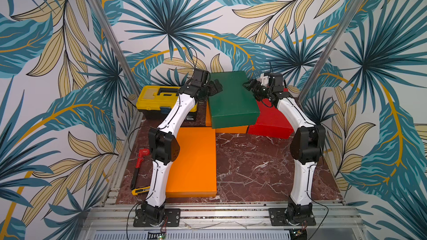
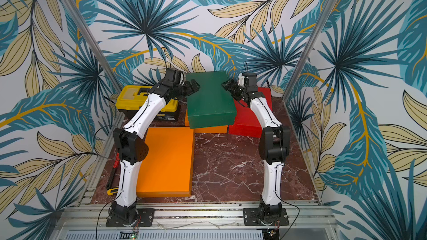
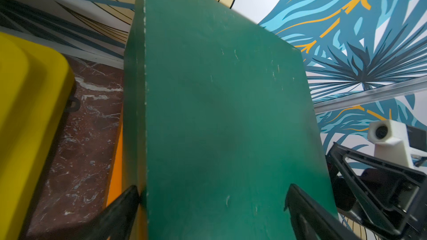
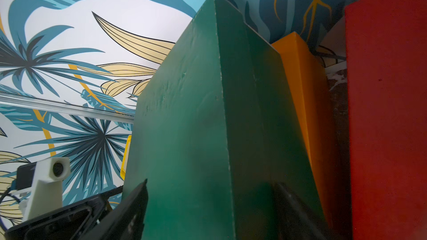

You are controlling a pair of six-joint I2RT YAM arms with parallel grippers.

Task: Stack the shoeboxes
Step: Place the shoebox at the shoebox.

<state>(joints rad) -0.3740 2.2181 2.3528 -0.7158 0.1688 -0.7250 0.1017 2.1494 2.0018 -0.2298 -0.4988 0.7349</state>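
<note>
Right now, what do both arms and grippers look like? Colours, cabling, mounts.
Both match. The left arm and right arm have curved white link shells, black joint housings, a thin black cable along each shell, and black base plates bolted to an aluminium rail. The left gripper and right gripper are black, each with a white camera mount behind it.
</note>
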